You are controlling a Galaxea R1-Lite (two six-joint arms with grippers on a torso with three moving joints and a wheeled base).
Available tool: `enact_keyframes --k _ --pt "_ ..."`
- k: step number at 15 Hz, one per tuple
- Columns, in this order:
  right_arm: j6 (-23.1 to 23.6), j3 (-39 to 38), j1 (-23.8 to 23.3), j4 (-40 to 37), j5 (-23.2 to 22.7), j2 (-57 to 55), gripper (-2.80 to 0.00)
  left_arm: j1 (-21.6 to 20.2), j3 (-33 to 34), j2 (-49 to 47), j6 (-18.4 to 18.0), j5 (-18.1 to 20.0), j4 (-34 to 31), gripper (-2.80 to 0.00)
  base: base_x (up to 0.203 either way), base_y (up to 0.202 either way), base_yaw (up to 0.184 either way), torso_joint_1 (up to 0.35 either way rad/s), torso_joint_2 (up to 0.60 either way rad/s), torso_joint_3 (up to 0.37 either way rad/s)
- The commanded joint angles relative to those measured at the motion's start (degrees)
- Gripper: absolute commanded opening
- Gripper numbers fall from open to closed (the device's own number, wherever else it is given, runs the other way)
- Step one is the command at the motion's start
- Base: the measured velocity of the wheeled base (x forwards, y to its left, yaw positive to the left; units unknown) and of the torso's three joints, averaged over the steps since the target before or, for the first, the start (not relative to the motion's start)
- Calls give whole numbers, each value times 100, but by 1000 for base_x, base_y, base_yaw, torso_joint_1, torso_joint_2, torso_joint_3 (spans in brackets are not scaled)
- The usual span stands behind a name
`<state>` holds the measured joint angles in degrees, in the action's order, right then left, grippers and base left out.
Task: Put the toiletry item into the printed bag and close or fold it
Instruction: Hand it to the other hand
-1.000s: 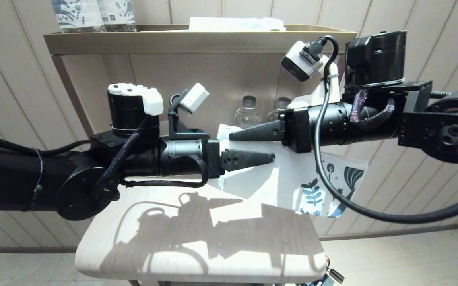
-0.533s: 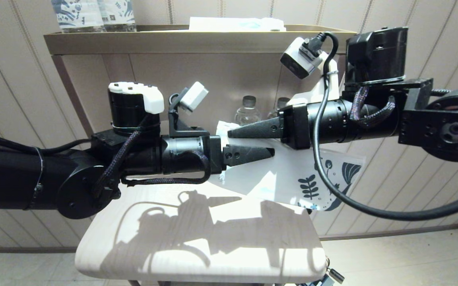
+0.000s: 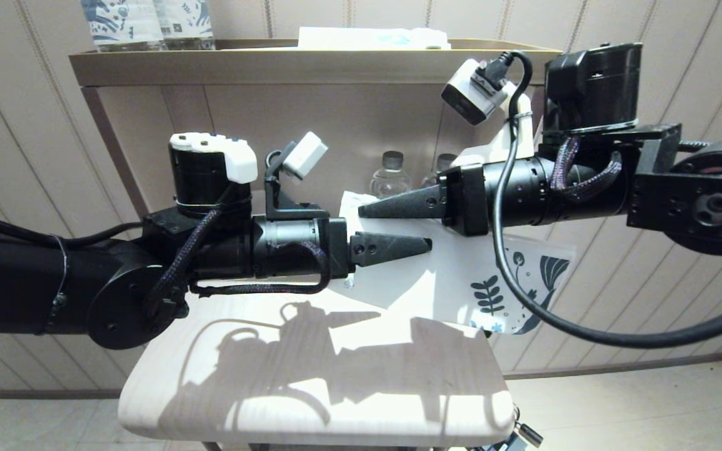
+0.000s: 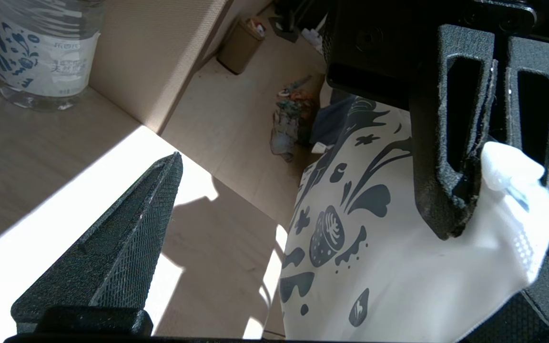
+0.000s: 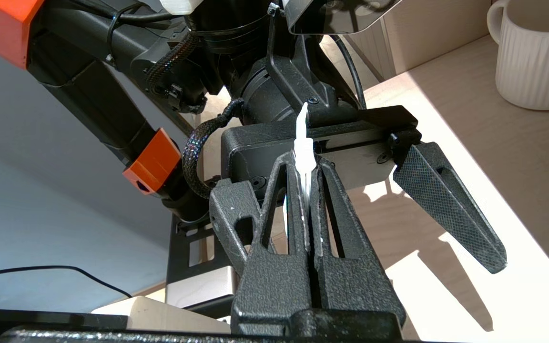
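Observation:
The printed bag [image 3: 461,275] hangs in the air above the small wooden table [image 3: 311,401], its leaf print at the low far end. My right gripper [image 3: 362,214] is shut on the bag's bunched white top edge [image 5: 304,157]. My left gripper [image 3: 427,245] is open just below and faces the right one. One of its fingers [image 4: 127,238] stands off to one side of the bag [image 4: 389,271], and the right gripper [image 4: 482,162] pinches the bag between the left fingers. The toiletry item is not in view.
A tan shelf unit [image 3: 311,66] stands behind the table with blue-printed bottles [image 3: 148,22] and a pale flat packet [image 3: 373,37] on top. Clear bottles [image 3: 391,176] stand on a lower shelf. A white ribbed mug [image 5: 536,52] stands on the wood surface.
The hanging bag has stayed in about the same place, as has the right gripper. The left gripper has stayed open and has barely moved.

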<state>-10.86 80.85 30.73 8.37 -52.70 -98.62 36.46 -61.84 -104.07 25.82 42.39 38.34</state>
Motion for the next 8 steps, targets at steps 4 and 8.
enact_keyframes --k 4,8 --pt "-4 -8 12 6 -30 -5 -280 1 -14 18 20 112 -37 0 0 0 0 0 0 0" --pt "-4 -8 55 6 -30 0 -280 1 6 97 11 96 -2 0 0 0 0 0 0 0"
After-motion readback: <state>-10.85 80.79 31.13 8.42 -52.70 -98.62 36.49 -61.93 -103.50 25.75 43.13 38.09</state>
